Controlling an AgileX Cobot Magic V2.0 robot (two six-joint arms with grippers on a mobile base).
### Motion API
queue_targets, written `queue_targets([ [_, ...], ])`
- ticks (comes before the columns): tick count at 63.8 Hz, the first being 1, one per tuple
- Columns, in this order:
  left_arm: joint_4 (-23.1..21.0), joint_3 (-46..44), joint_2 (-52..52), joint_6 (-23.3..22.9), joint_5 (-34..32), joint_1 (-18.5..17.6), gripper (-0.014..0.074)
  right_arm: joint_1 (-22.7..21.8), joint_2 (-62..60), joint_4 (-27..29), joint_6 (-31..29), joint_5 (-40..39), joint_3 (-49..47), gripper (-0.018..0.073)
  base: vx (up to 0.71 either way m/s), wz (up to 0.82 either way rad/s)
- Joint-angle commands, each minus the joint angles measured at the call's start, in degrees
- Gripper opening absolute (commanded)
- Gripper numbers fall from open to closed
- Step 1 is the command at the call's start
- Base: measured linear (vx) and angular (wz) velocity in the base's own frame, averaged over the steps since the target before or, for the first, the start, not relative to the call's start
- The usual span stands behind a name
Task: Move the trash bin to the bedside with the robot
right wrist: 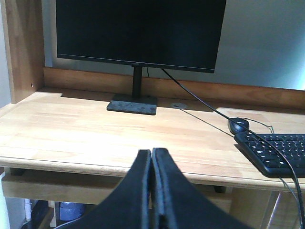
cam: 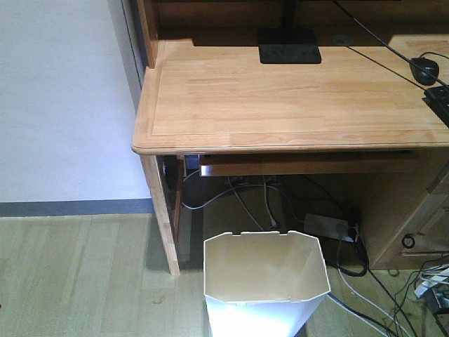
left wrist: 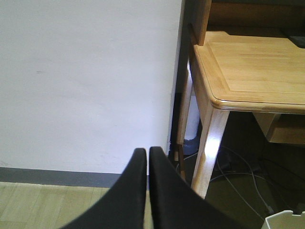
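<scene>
Trash bin [cam: 266, 270] before desk [cam: 280, 98], not yet moved. Left gripper [left wrist: 148, 152] and right gripper [right wrist: 152, 152] pressed closed, holding nothing, held clear.

The front view looks steeply down on the counter [cam: 280, 98] and floor [cam: 70, 281]; the view over the left gripper [left wrist: 147, 152] faces its corner and the wall [left wrist: 86, 81]; over the right gripper [right wrist: 152, 155], level across its top

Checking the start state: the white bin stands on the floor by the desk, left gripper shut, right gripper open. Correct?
No: the right gripper is shut too, as the right wrist view shows. The bin by the desk and the shut left gripper are correct.
</scene>
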Motion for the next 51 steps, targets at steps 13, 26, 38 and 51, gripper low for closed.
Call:
queue_targets([
  [13, -0.1, 0.2, -0.8, -0.2, -3.8, -0.2, -0.0006, 0.1, -0.8, -0.5, -0.5, -4.4, 0.3, -0.0006, 0.0, 0.0],
  [26, -0.1, 0.2, -0.8, -0.2, -3.8, -0.2, -0.0006, 0.1, -0.8, -0.5, -0.5, -4.4, 0.3, -0.0006, 0.0, 0.0],
  [38, -0.1, 0.2, -0.8, -0.2, -3.8, -0.2, -0.0006, 0.1, -0.8, -0.5, -0.5, -4.4, 0.3, -0.0006, 0.0, 0.0],
  [51, -0.1, 0.2, -0.8, -0.2, -3.8, -0.2, -0.0006, 0.1, -0.8, -0.5, -0.5, -4.4, 0.3, -0.0006, 0.0, 0.0],
])
